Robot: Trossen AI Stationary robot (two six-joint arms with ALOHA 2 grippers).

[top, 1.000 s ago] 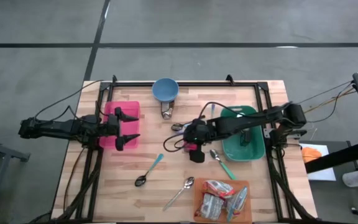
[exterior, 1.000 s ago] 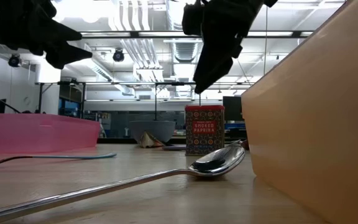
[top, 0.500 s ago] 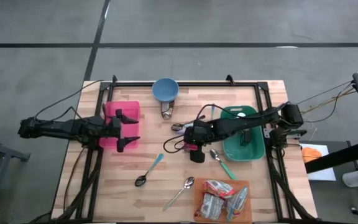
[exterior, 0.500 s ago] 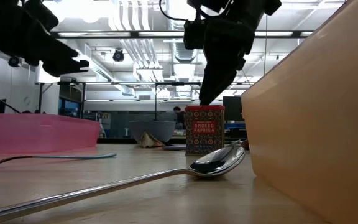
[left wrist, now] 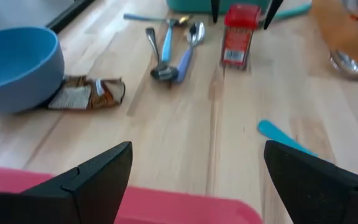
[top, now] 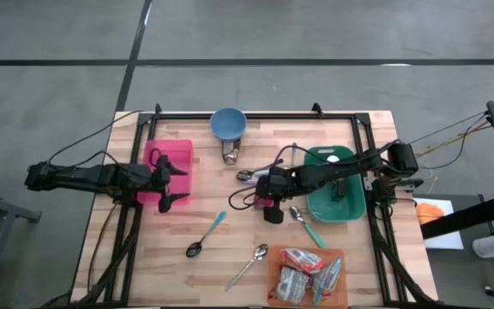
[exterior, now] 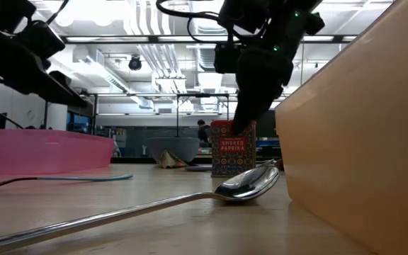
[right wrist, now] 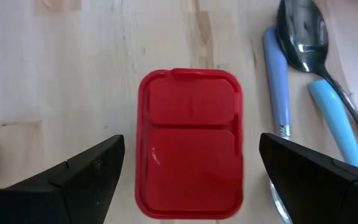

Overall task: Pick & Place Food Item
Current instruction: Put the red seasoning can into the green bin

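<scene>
A red smoked-paprika tin (right wrist: 190, 143) stands upright on the wooden table near its middle (top: 264, 204). My right gripper (right wrist: 191, 180) hangs over it, open and slanting down. One finger stands on each side of the tin's lid with a gap to it. In the low view its fingertips (exterior: 245, 126) reach the level of the tin's top (exterior: 233, 149). My left gripper (top: 177, 183) is open above the pink bin (top: 163, 160) at the left, with nothing between its fingers (left wrist: 197, 180).
A blue bowl (top: 228, 124) and a brown snack wrapper (top: 229, 154) lie at the back. Spoons lie beside the tin (right wrist: 300, 31) and toward the front (top: 204, 236). A green bin (top: 337, 197) is at the right, and an orange tray of packets (top: 307, 276) at the front right.
My right gripper has sunk toward the paprika tin, from well above it to the level of its top, and stays open. My left gripper has tipped its fingers downward and sunk a little over the pink bin.
</scene>
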